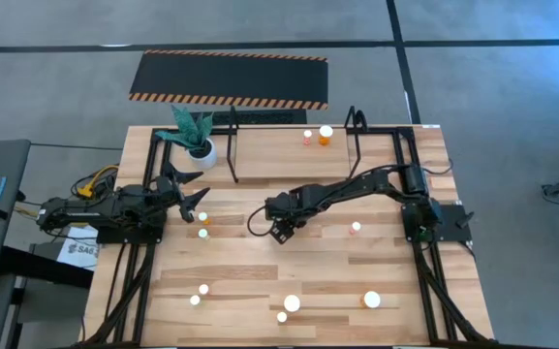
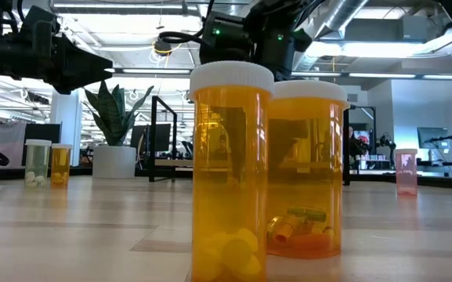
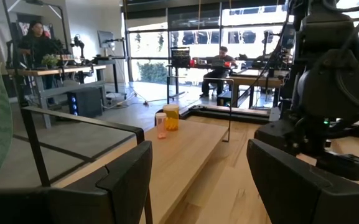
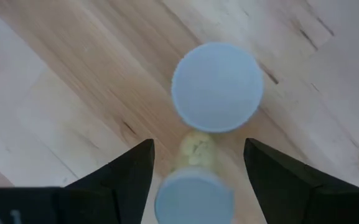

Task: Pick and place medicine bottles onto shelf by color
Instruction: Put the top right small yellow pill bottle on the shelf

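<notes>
A: Bottle (image 4: 216, 87) location?
B: Frame centre, on table (image 1: 260, 281), under right gripper (image 4: 195, 171); jaws part-open, nothing held.
A: Handling?
B: Judged light, rigid, slick plastic; best gripped across body below cap.

The light wooden tabletop (image 1: 260, 281) fills the centre of the high view. A black-framed shelf (image 1: 357, 131) and a white plant pot (image 1: 200, 150) stand along its upper edge, with two medicine bottles (image 1: 318, 137) between the shelf's uprights. More bottles dot the lower middle (image 1: 292, 303), the centre left (image 1: 202, 233) and the centre right (image 1: 356, 228).
</notes>
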{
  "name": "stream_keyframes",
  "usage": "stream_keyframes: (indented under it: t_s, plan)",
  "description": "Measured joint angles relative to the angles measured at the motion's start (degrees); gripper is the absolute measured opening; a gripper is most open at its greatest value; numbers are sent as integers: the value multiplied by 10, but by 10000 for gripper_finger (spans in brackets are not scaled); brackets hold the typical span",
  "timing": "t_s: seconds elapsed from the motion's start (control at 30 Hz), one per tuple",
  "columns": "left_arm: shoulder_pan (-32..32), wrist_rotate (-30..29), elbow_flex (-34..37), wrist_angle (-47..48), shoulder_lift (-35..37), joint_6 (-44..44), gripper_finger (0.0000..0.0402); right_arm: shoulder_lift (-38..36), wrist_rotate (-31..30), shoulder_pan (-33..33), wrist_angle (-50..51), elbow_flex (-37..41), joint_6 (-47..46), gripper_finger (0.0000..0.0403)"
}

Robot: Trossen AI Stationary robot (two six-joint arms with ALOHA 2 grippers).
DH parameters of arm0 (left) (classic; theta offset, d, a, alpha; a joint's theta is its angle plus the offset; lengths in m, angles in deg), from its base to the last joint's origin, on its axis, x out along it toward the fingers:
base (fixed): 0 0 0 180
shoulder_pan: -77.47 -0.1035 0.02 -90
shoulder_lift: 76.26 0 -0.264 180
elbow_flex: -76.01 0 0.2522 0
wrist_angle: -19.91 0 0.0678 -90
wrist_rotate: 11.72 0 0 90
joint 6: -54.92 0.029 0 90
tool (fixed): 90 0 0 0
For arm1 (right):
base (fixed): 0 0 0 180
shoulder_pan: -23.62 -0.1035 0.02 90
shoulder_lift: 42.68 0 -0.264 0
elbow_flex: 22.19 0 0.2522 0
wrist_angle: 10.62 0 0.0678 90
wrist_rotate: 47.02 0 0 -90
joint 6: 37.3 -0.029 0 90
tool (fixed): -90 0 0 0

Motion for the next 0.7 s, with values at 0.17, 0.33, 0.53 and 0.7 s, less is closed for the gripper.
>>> stream_keyframes:
  t_s: [0.17, 0.33, 0.53, 0.7]
  plan:
    - [0, 0, 0, 0, 0, 0, 249, 0, 2, 0, 6, 0, 0, 272]
    - [0, 0, 0, 0, 0, 0, 249, 0, 10, 0, 7, 0, 0, 269]
    - [0, 0, 0, 0, 0, 0, 249, 0, 21, 0, 6, 0, 0, 237]
    - [0, 0, 0, 0, 0, 0, 249, -1, 21, 0, 2, 0, 0, 184]
